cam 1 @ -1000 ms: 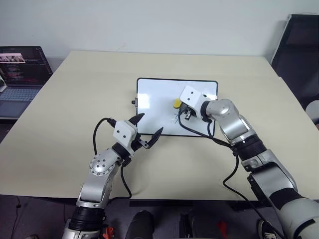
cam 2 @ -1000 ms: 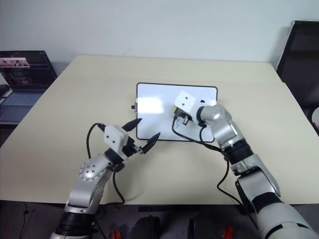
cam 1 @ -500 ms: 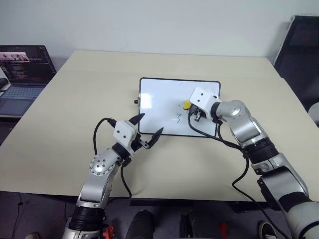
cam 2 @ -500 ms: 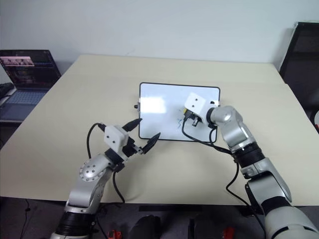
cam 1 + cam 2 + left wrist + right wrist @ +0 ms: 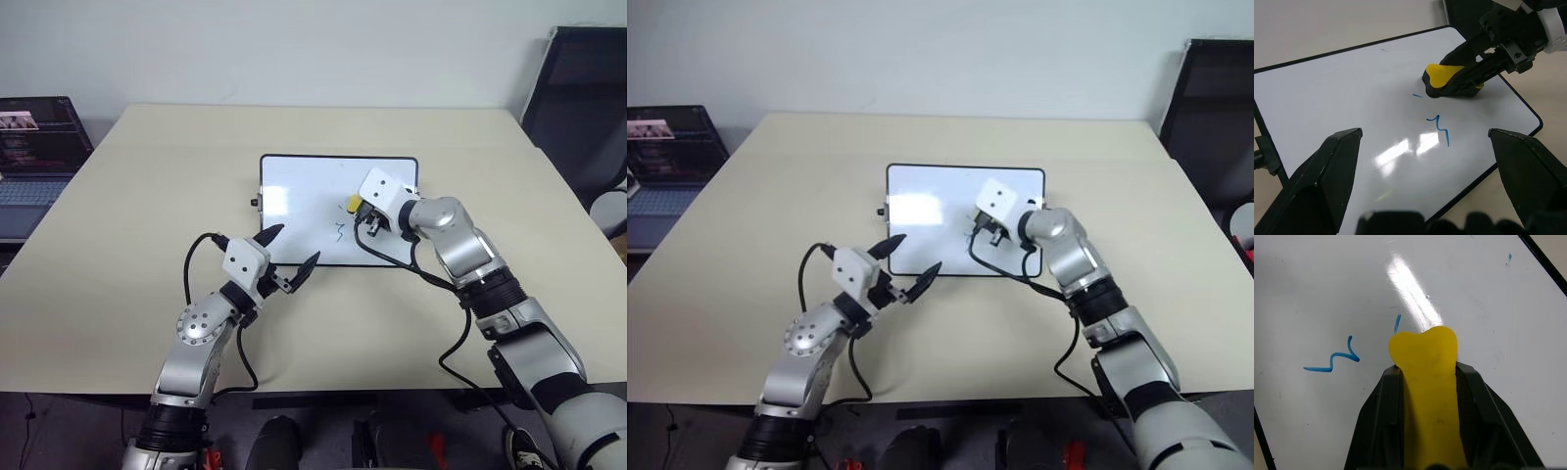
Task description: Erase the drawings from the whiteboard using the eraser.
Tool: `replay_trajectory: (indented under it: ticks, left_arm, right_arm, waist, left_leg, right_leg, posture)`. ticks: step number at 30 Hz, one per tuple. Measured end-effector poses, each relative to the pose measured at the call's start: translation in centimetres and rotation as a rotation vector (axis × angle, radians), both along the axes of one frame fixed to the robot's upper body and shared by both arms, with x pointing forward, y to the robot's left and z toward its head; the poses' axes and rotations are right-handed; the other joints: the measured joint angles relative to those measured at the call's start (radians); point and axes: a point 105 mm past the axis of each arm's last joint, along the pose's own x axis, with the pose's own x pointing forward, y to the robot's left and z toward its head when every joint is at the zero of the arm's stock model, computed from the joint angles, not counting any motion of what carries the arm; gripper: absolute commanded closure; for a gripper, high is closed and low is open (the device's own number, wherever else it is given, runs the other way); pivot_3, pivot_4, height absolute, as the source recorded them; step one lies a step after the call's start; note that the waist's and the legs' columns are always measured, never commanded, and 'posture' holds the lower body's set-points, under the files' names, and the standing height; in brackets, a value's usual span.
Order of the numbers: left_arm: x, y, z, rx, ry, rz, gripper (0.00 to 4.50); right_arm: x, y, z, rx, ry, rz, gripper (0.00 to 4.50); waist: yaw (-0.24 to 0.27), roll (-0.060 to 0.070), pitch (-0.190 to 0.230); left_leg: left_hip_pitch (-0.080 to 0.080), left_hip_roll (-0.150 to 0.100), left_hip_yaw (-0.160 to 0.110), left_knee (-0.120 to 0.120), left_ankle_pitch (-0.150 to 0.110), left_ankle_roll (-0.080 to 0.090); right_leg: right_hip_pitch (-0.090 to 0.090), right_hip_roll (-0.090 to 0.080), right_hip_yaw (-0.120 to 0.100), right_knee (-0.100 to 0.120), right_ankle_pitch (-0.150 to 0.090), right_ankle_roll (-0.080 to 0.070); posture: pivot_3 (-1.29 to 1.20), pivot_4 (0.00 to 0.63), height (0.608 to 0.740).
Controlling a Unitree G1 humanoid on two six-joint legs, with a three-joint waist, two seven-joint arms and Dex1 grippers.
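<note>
Right gripper (image 5: 1462, 83) is clamped tight on the eraser (image 5: 1427, 382), fingers (image 5: 1378, 421) pinching its long sides so the yellow nose sticks out ahead w/ black base down on the whiteboard (image 5: 294, 191), which looks like the right hold for wiping, since the felt face meets the surface flat. Eraser sits toward the board's right half, well inside the frame. Of the drawings, a blue squiggle (image 5: 1440, 128) is left just off the eraser's tip, on the side nearer the robot, apart from it, not touching; a short blue dash (image 5: 1417, 96) lies right beside the nose, prob. a remnant of a mostly wiped shape. A tiny blue speck (image 5: 1509, 257) shows farther out near the board's edge. Judged from this, task is partway: upper marks look gone, squiggle + dash not yet cleared. Left gripper (image 5: 291, 258) hovers w/ jaws spread wide and holding nothing, fingertips over the board's near-left part, likely parked there to stay out of the wiping path or to steady the board if it slides. Laptop (image 5: 39, 147) sits far off to the left gripper's outer side, irrelevant to the wipe.
</note>
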Motion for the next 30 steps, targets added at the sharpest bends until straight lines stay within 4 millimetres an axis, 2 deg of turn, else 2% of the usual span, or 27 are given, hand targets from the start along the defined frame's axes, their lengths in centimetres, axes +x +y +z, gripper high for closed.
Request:
replay_trajectory:
  ticks: [4, 14, 24, 30]
  left_arm:
    - [-0.1, 0.0, 0.0, -0.001, -0.002, 0.003, 0.00]
    - [-0.3, -0.1, 0.6, -0.002, -0.019, 0.001, 0.00]
    - [-0.3, -0.1, 0.4, -0.003, -0.005, 0.007, 0.00]
    - [-0.3, -0.1, 0.4, -0.003, -0.007, 0.005, 0.00]
  right_arm:
    - [0.2, 1.4, 0.5, 0.019, -0.003, 0.016, 3.41]
    - [0.3, 3.0, 0.6, 0.020, -0.013, 0.040, 3.41]
    - [0.6, 3.2, 0.8, 0.017, -0.017, 0.047, 3.41]
    - [1.0, 2.0, 0.9, -0.003, -0.027, 0.034, 3.41]
  waist:
    - [-0.008, 0.000, 0.000]
    - [-0.010, 0.000, 0.000]
    - [-0.011, 0.000, 0.000]
    - [-0.004, 0.000, 0.000]
  left_leg:
    - [0.001, 0.001, 0.000, 0.000, 0.000, 0.000]
    - [0.000, 0.001, 0.000, -0.001, 0.000, 0.000]
    - [0.000, 0.000, 0.000, 0.000, 0.000, 0.000]
    - [-0.001, 0.000, 0.000, 0.000, 0.000, 0.000]
  right_leg:
    - [0.000, 0.001, 0.000, 0.000, 0.000, 0.000]
    - [-0.001, 0.001, 0.001, 0.000, 0.000, 0.000]
    - [-0.001, 0.001, 0.001, 0.000, 0.000, 0.000]
    - [-0.001, 0.000, 0.001, 0.000, 0.000, 0.000]
  posture:
    - [0.00, 0.150, 0.740]
    - [0.00, 0.150, 0.740]
    - [0.00, 0.150, 0.740]
    - [0.00, 0.150, 0.740]
